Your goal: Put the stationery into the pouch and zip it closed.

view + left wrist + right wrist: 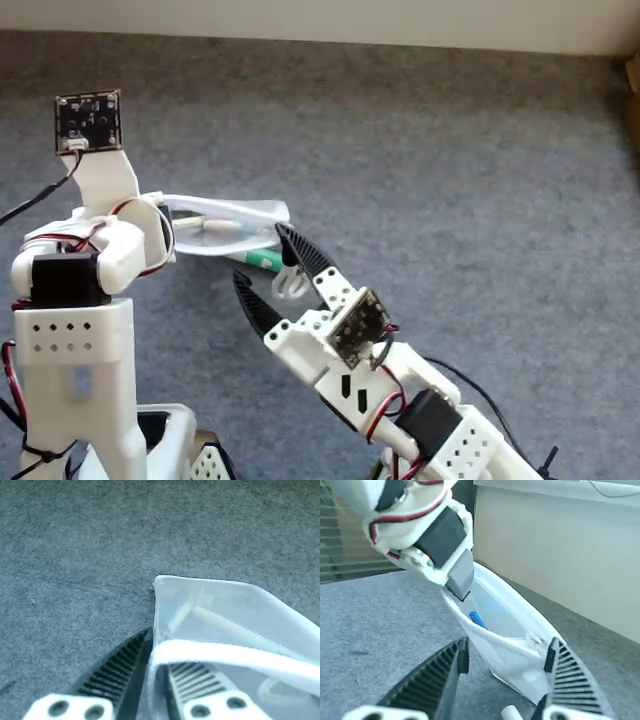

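**A:** The left claw is clamped on the rim of the mesh pouch. It holds it left of centre on the grey table, with the mouth gaping toward the other arm.

**B:** The right claw hangs at that mouth with its fingers wide apart and nothing gripped. There's a blue-tipped item already inside. A green pen lies along the pouch's near edge, and I can't tell whether it's fully in. A small white piece sits on the table just near of it.

**A:** So my guess is the loading isn't finished. How should it play this?

**B:** Come down square over the middle of the pen's barrel and close across it, not along it. Then feed it in lengthways, parallel to the zip line. The mesh is floppy, so the rim wants to be taut, and the left grip is what makes that opening usable. For the zip, pinch the pull and draw it away from the held end.

**A:** Any labels or writing?

**B:** None I can read on the pouch, the pen or the arms.
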Controlling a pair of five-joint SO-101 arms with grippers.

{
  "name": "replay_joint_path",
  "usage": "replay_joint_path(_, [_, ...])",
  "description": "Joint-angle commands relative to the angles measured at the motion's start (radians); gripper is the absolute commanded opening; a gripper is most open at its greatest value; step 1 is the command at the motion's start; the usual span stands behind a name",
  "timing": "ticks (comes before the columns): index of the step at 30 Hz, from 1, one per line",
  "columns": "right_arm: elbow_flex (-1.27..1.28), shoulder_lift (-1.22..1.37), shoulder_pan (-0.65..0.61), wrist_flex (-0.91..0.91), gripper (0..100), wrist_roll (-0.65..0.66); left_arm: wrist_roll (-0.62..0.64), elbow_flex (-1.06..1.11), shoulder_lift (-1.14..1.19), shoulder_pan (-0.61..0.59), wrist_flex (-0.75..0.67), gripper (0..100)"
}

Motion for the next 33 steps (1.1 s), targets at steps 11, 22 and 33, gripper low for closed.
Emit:
replay_joint_path(11, [-0.151,-0.036,-0.007,0.197,23.5,-0.046,0.118,-0.004,-0.013,-0.15,-0.046,1])
replay_joint_path(22, [-0.154,-0.019,-0.002,0.196,23.5,-0.046,0.167,-0.004,-0.015,-0.271,-0.075,1])
replay_joint_path(33, [-0.338,0.464,0.163,0.177,23.5,-0.176,0.167,-0.005,-0.015,-0.271,-0.075,1])
